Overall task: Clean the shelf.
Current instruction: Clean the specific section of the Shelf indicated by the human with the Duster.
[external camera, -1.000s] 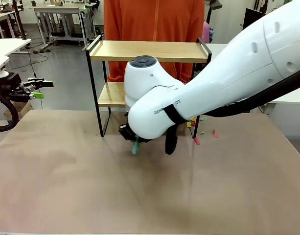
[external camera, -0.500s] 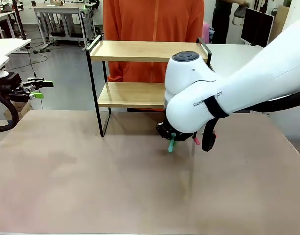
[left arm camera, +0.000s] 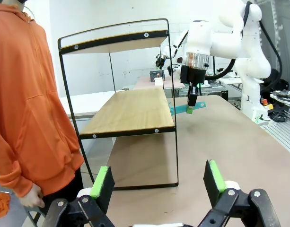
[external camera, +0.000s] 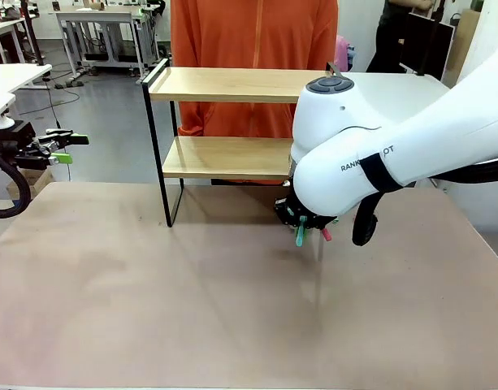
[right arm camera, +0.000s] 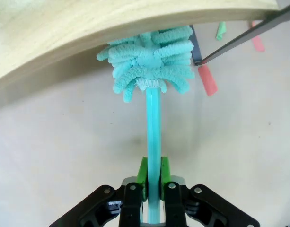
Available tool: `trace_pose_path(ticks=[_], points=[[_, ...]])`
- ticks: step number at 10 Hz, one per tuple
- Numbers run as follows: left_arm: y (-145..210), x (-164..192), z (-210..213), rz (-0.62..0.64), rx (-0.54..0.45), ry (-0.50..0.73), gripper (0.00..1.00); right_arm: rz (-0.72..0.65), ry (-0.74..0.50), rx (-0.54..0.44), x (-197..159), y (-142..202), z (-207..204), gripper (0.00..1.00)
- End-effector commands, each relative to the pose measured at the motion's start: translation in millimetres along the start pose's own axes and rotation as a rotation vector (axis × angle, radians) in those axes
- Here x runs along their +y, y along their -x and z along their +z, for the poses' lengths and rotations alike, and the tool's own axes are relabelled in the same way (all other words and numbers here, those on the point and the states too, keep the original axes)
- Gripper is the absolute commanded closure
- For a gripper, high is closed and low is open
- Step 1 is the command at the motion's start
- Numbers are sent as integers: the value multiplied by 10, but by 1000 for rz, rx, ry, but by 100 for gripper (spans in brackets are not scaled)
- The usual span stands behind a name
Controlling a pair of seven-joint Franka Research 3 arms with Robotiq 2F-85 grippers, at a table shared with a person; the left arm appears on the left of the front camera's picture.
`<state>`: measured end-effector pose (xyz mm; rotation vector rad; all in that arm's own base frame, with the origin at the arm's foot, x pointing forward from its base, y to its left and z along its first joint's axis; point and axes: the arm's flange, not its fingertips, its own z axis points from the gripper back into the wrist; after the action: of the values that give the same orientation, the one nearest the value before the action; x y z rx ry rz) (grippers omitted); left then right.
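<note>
the small two-tier rack of light wooden boards in a thin black metal frame (external camera: 232, 84) stands at the 12 o'clock side of the brown tabletop (external camera: 151, 309), in front of a person in an orange hoodie (external camera: 255, 32). at its 4 o'clock corner the right gripper (right arm camera: 153, 172) is clamped on the handle of a teal fluffy duster (right arm camera: 149, 66), whose head is partly tucked under the lower board's edge. pink and green paper scraps (right arm camera: 207, 79) lie at the duster's 2 o'clock. the left gripper (left arm camera: 159, 182), fingers spread and holding nothing, hangs at 9 o'clock, well apart from the rack.
</note>
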<state>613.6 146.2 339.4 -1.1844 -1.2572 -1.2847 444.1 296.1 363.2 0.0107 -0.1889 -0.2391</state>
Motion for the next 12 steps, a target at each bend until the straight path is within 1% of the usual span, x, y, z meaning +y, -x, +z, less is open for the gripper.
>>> trace_pose_path(ticks=[1, 2, 3, 4, 6, 8, 10, 12], points=[[-24, -6, 0, -2, 7, 4, 0, -30, 6, 9, 45, -10, -80, 87], [-24, -6, 0, -2, 7, 4, 0, -30, 6, 9, 45, -10, -80, 87], [-24, -6, 0, -2, 7, 4, 0, -2, 4, 6, 4, 7, -37, 87], [-24, -6, 0, -2, 7, 4, 0, 54, -69, 46, -39, 21, 60, 87], [-24, -6, 0, -2, 7, 4, 0, 162, -162, 54, -277, 58, 323, 87], [-24, -6, 0, -2, 7, 4, 0, 304, -209, 109, -532, 122, 602, 87], [-24, -6, 0, -2, 7, 4, 0, 453, -223, 179, -715, 181, 770, 87], [-24, -6, 0, -2, 7, 4, 0, 686, -254, 250, -899, 297, 898, 87]])
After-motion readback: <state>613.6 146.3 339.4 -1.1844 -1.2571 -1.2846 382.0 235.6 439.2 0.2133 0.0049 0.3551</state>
